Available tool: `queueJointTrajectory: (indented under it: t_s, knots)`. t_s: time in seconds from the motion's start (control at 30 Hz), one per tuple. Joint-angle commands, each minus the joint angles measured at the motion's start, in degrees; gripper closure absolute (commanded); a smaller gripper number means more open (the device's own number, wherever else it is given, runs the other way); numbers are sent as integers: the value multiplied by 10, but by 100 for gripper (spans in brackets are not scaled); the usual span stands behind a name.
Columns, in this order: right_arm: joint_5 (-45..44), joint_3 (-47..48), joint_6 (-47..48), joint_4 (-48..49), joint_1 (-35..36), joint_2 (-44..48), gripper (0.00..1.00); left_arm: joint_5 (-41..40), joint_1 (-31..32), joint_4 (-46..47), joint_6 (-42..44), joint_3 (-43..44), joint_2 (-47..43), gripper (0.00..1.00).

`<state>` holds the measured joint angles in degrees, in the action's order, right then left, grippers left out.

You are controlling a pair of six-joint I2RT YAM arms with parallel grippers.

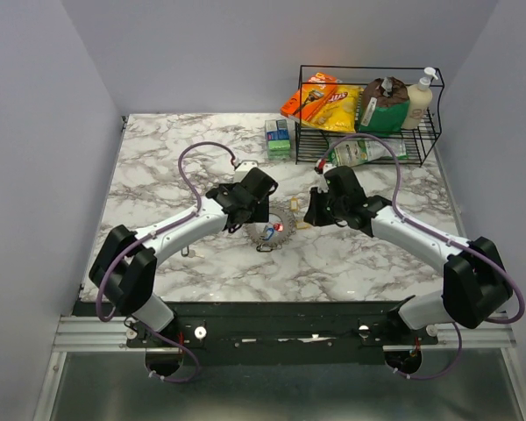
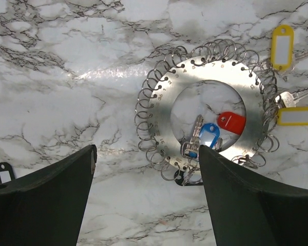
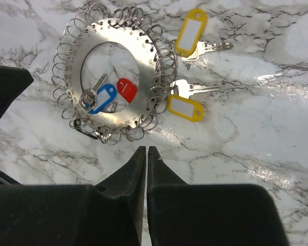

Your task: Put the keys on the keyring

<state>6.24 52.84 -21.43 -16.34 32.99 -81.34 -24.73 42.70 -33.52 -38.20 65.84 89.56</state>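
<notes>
1. The keyring (image 2: pixel 164 120) lies flat on the marble table (image 2: pixel 66 77), with a blue-tagged key (image 2: pixel 208 137) and a red tag (image 2: pixel 231 123) in its opening
2. Two yellow-tagged keys (image 3: pixel 185 107) lie loose just beside its rim
3. The left gripper (image 2: pixel 146 154) hovers with fingers wide apart; the right gripper (image 3: pixel 146 151) has its fingers nearly together and empty
4. The step appears to be fetching a loose key, which calls for a thin pinch

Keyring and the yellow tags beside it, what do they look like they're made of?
The keyring looks like brushed metal, perhaps steel or aluminium. It is a flat silver plate with a dull sheen, small numbers marked on it and thin wire loops around its rim. The yellow tags look like glossy moulded plastic with a white, paper-like insert. The look alone does not settle the exact materials.
</notes>
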Motion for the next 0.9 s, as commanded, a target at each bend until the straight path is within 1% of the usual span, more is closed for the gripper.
queueJointTrajectory:
  t_s: [0.0,0.17,0.2,0.27,0.43,0.5,0.53,0.57,0.63,0.67,0.83,0.87]
  knots:
    - [33,-13,5,30,0,-2,87,51,-20,32,0,-29,-30,11]
    - [39,-12,9,38,0,-21,86,91,-46,64,3,-66,-22,14]
    - [38,-10,10,39,0,-23,86,113,-61,75,3,-70,-19,14]
    - [34,-7,14,39,0,-31,86,133,-74,86,4,-80,-12,14]
    - [35,3,18,36,0,-51,83,192,-106,114,8,-85,0,14]
    - [39,8,19,36,0,-59,79,197,-111,114,8,-79,9,14]
    - [42,9,20,35,0,-64,76,199,-113,115,10,-78,11,14]
    - [46,12,20,34,0,-67,71,199,-114,114,11,-74,15,14]
    - [52,16,19,33,0,-73,66,202,-117,112,13,-70,20,14]
    - [61,16,17,34,0,-74,62,205,-118,111,15,-67,24,14]
    - [90,15,9,34,-1,-82,54,207,-118,107,23,-63,32,13]
    - [95,14,7,34,0,-84,51,207,-118,107,25,-63,33,13]
